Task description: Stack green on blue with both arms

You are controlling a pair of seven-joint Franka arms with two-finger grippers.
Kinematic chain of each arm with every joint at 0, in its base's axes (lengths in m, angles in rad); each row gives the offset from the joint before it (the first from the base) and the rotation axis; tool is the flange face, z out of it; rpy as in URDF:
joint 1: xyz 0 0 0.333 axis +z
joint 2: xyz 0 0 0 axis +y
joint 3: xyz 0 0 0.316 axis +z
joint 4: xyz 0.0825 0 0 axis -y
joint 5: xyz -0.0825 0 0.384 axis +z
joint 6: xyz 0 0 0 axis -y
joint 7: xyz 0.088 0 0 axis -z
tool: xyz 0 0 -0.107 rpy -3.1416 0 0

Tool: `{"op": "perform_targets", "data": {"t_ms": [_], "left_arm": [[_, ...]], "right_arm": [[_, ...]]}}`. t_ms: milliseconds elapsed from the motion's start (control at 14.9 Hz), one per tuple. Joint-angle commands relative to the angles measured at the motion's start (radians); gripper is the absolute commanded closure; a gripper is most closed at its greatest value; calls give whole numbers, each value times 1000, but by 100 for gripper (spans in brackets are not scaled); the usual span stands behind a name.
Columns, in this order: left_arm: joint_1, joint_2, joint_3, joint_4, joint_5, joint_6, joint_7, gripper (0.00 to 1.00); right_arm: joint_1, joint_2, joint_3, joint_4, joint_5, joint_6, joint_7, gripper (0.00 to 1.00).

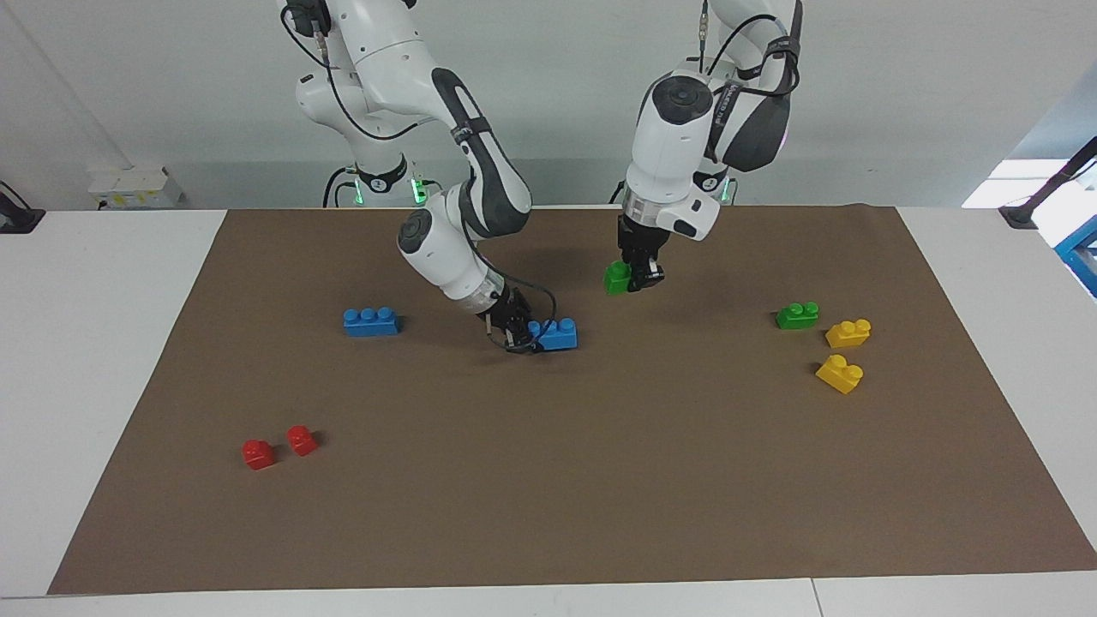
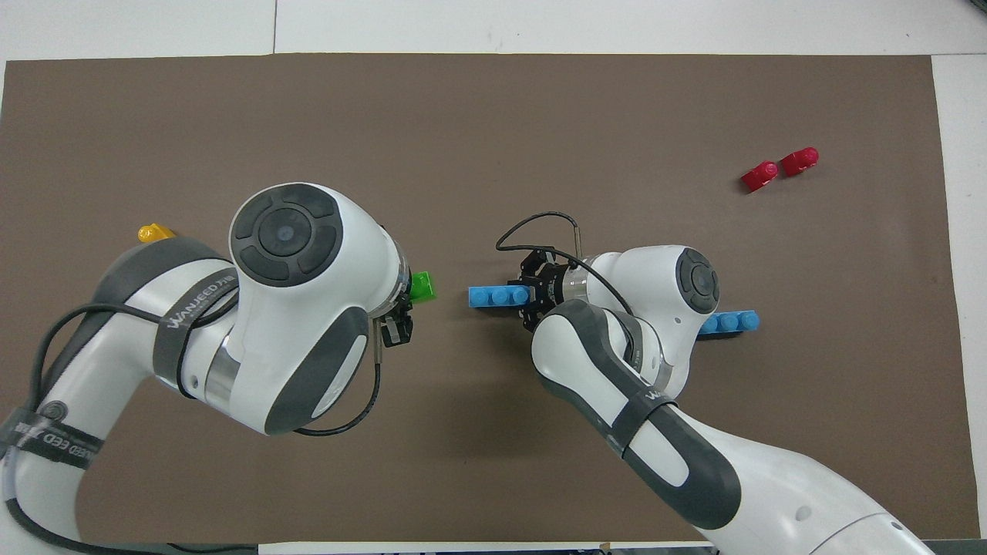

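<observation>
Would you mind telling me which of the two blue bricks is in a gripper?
The blue brick held by the right gripper over mid-mat; the other blue brick lies free toward the right arm's end.

We get two fixed cameras. The facing view sits high across the table point(image 1: 111, 360), looks back at the robots and slightly down, far enough to take in the whole brown mat point(image 1: 548, 497), both arm bases and the wall. The overhead view hangs above the robots' end, looks forward and steeply down, closer in, so the mat point(image 2: 493, 116) nearly fills it and the arms' big links block part of it. We see both views share the mat and its bricks, half a turn apart: the red bricks point(image 1: 278, 446) sit low on one side in the facing view, high on the reverse side overhead point(image 2: 779, 169).
</observation>
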Motion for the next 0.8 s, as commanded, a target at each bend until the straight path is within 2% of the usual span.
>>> {"op": "perform_targets", "data": {"t_ms": [0, 201, 736], "left_arm": [[-49, 10, 18, -9, 21, 35, -50, 100], [-112, 73, 17, -10, 94, 101, -150, 100], [-158, 94, 17, -84, 99, 230, -191, 100]], "right_arm": [[25, 10, -2, -18, 29, 26, -3, 100], [28, 14, -2, -22, 29, 31, -2, 100], [28, 22, -2, -33, 69, 68, -14, 100]]}}
